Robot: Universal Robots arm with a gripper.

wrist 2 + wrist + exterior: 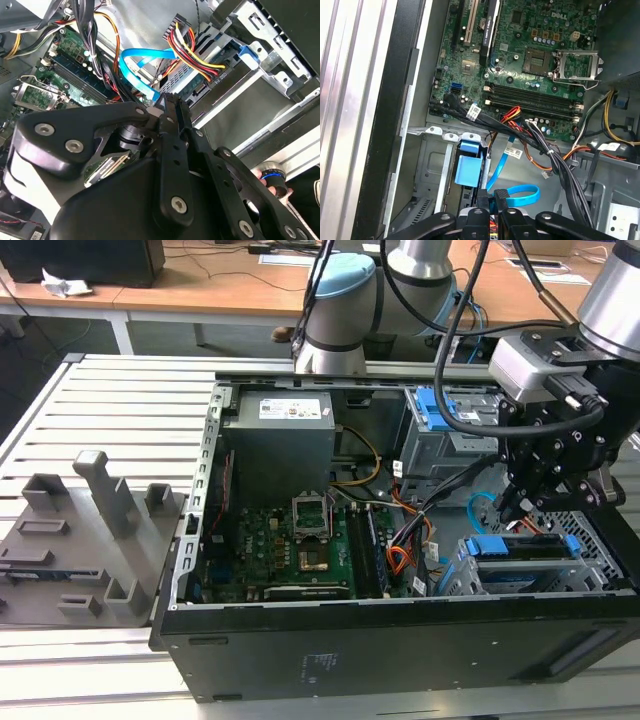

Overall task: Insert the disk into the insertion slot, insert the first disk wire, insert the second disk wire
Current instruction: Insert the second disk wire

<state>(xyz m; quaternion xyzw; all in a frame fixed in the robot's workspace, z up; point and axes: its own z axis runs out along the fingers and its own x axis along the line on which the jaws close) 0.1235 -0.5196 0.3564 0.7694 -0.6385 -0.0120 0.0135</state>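
1. Hand (pixel 512 508): black, at the right of the exterior view, lowered into the open computer case (pixel 300 660) just above the drive cage. In the second wrist view its fingers (pixel 172 107) meet on the end of the second disk wire (pixel 137 67), clenched on it.
2. Second disk wire: light-blue flat cable, looped at upper centre of the second wrist view, its end at the fingertips.
3. Disk (pixel 520 545): blue-framed, seated in the insertion slot (pixel 600 540) at the exterior view's lower right.
4. Orange, red and yellow wire bundle (pixel 192 50): plugged into the disk's edge, just beside the blue cable.
5. Black cable bundle (pixel 530 135): crosses the case between motherboard (pixel 290 540) and cage.
6. Power supply (pixel 280 440): grey box, upper left of the case.
7. Grey fixture (pixel 80 540): on the table (pixel 120 400), exterior view's left, right beside the case.
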